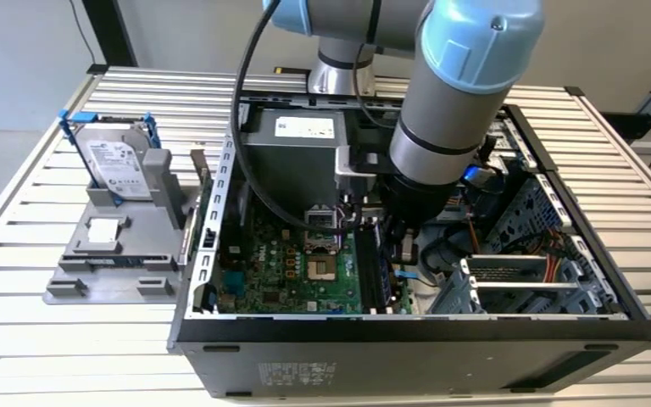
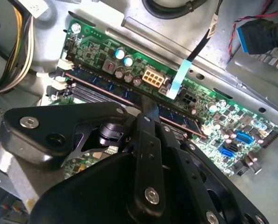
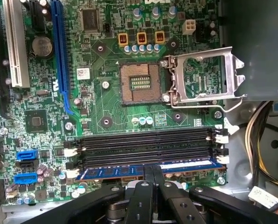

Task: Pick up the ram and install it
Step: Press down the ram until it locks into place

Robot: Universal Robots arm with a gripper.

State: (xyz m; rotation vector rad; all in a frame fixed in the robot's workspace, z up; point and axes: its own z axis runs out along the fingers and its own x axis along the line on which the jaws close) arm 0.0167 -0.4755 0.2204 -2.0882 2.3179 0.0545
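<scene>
The ram (image 3: 112,171) is a dark blue stick with a pale label. It stands on edge in the memory slot nearest my gripper, next to the empty black slots (image 3: 143,142) of the green motherboard (image 3: 106,107). My gripper (image 3: 152,170) is shut, its fingertips together at the middle of the ram's top edge. In the second wrist view the ram (image 2: 106,85) runs along the board's edge, with the closed fingertips against its top edge. In the exterior view the arm reaches down into the open computer case, and the gripper (image 1: 399,254) sits low by the slots.
An open CPU socket (image 3: 135,83) with its raised metal bracket (image 3: 204,77) lies beyond the slots. Yellow and black cables (image 3: 265,140) hang beside them. The case walls (image 1: 416,331) and drive cage (image 1: 529,280) hem in the arm. A hard drive (image 1: 116,161) stands on a grey fixture (image 1: 111,254) outside the case.
</scene>
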